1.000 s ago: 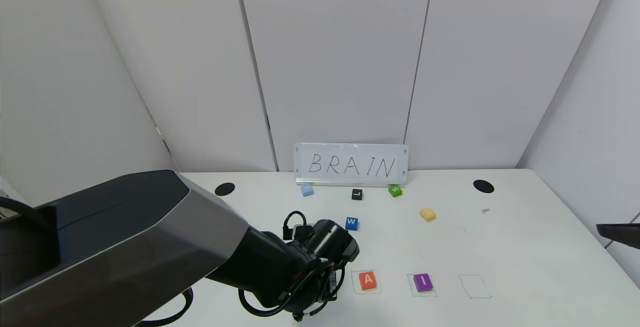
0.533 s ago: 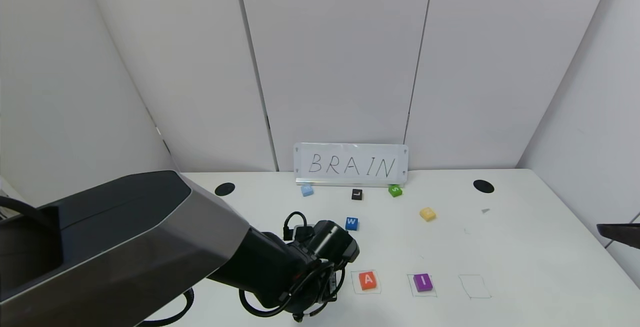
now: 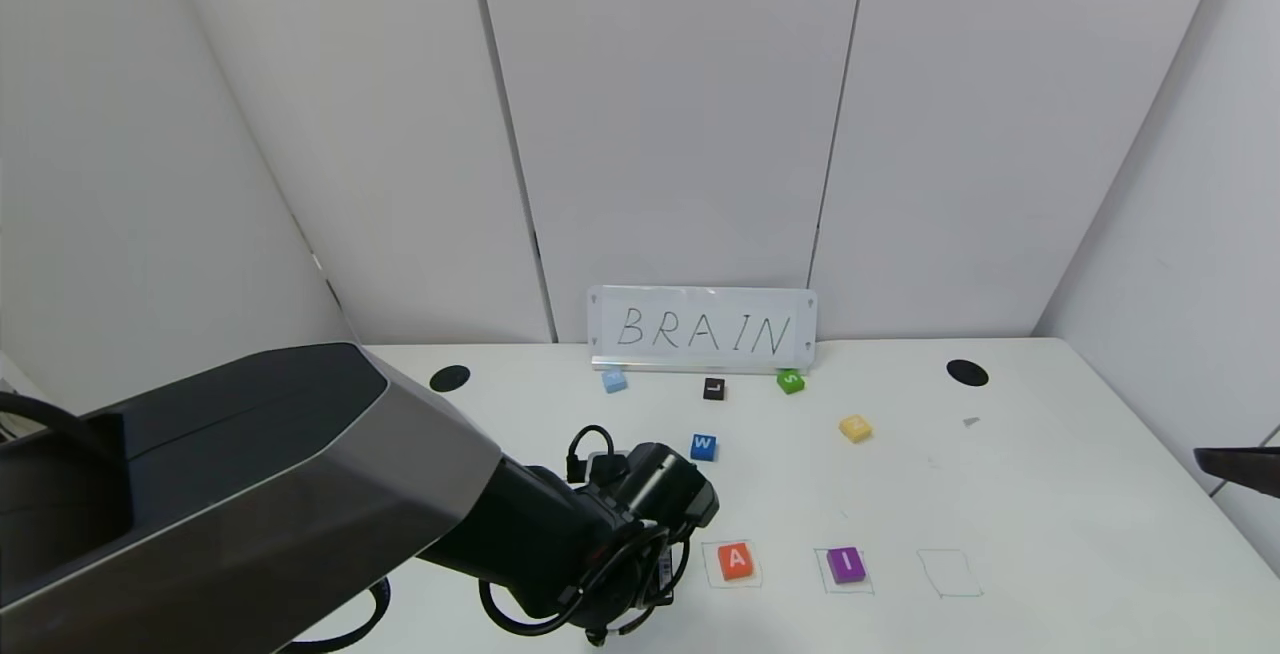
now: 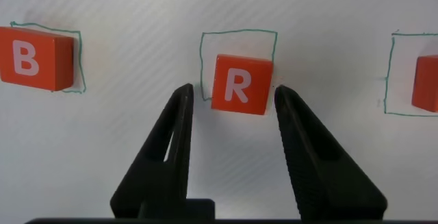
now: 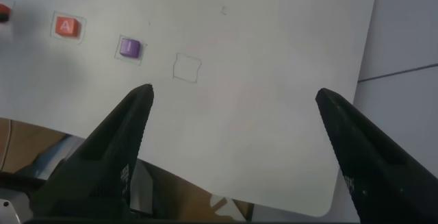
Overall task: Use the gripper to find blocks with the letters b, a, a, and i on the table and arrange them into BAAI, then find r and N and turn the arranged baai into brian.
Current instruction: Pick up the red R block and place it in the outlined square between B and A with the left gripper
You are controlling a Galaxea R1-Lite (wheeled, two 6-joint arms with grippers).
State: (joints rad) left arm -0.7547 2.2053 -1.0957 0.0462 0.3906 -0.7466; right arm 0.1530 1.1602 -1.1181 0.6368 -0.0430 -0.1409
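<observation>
My left gripper [image 4: 233, 94] is open low over the table [image 3: 1020, 494], its fingers standing either side of the orange-red r [image 4: 238, 83] with a thin gap on each side. The r lies flat in a pen-drawn square. The orange-red B block [image 4: 31, 58] lies in the square beside it, and an orange-red A [image 3: 736, 560] in the square on the other side. After the A comes the purple I [image 3: 846, 564]. The yellow N [image 3: 855, 427] lies loose farther back. In the head view the left wrist hides the B and the r. My right gripper [image 5: 233, 101] hangs open off the table's right front.
A whiteboard reading BRAIN [image 3: 702, 330] stands at the back. Before it lie a light-blue block [image 3: 614, 381], a black L [image 3: 713, 390], a green S [image 3: 790, 381] and a blue W [image 3: 703, 447]. An empty drawn square [image 3: 948, 572] lies right of the I.
The left arm's shell has crept very slightly to the right in the head view. No block in view has moved.
</observation>
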